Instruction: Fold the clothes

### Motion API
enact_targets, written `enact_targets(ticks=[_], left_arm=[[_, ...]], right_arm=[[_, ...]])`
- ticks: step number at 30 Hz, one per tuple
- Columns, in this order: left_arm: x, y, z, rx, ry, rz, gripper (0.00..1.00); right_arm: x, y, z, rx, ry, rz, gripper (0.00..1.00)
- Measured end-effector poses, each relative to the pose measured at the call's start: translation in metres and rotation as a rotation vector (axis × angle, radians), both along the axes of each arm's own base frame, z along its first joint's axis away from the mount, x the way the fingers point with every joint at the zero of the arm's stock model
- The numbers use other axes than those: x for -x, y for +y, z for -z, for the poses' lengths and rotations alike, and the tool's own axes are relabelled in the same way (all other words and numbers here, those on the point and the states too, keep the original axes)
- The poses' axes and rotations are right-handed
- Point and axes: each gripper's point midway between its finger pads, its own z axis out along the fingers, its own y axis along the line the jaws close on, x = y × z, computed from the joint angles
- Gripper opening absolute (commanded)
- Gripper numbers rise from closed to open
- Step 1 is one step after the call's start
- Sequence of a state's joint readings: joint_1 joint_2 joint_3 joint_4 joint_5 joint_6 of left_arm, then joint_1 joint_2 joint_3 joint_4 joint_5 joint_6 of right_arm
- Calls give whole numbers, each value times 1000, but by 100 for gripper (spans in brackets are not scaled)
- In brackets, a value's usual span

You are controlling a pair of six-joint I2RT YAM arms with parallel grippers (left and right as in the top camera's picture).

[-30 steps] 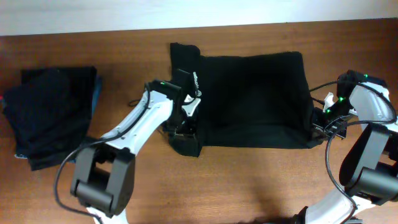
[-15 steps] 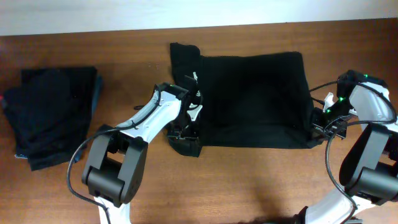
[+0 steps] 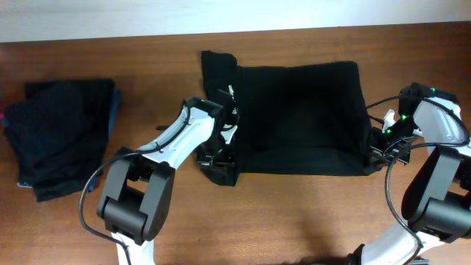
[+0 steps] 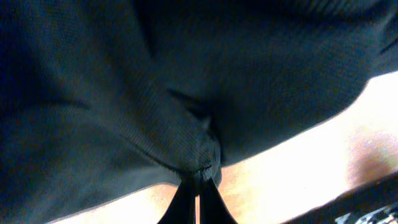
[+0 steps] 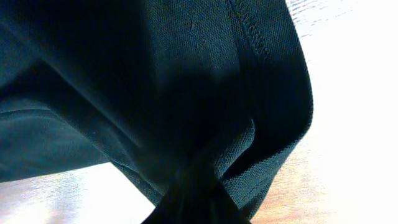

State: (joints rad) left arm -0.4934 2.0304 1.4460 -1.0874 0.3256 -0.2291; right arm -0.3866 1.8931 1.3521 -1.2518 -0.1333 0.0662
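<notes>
Left hand [image 4: 199,185] is pinched shut on the shirt [image 3: 302,118] at its lower-left corner, fabric bunched up between the fingers. Right hand [image 5: 200,183] clamps the lower-right corner the same way. Shirt lies spread across the centre of the tabletop [image 3: 294,221]. Dark stack [image 3: 62,136] sits at far left, well apart, blue edge showing.

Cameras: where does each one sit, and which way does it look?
Overhead: fixed above the table, looking straight down at the shirt and stack; both arms show, with the left gripper and right gripper.
Left wrist: on the left arm, facing along its fingers, which pinch a bunch of shirt.
Right wrist: on the right arm, facing along its fingers, which pinch a shirt hem.
Shared: all three show the same shirt.
</notes>
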Motion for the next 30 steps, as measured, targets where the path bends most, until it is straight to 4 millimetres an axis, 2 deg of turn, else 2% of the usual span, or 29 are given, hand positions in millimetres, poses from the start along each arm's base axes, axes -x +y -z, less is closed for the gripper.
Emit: enact_targets(ticks=[3,5,6,8,9,10,13,16,18,21,25,30], left_arm=[[-4,9,-11,-54,-6,1,0],[-18,13,-28,-77,-65,-2,0],[-29,15,-41,-76,-119,-9,0],[-43,17,-66,-61,-202,-26,0],[-54,21,-91,-41,-276,-46,0],[-58,25,-105,-35,-314,-60,0],[-69,46,-131,-45,-394,-111,0],[-79,76,-144,-69,-436,-185,0],[-86,98,-148,-88,-450,-242,0],[-91,117,-151,-99,-457,-290,0],[-93,126,-154,-102,-463,-314,0],[-94,124,-155,-90,-469,-314,0]], right_arm=[[-1,0,0,1,-2,0,13],[-1,0,0,1,-3,0,7],[-1,0,0,1,-3,0,4],[-1,0,0,0,-3,-2,4],[0,0,0,-1,-2,-3,4],[0,0,-1,-2,0,-4,4],[-7,-3,-10,9,-27,-4,4],[-16,-6,-31,32,-83,-3,4],[-24,-9,-54,54,-145,-3,4],[-28,-10,-80,75,-205,-3,4],[-26,-9,-106,95,-258,-6,4],[-22,-7,-120,104,-290,-19,4]])
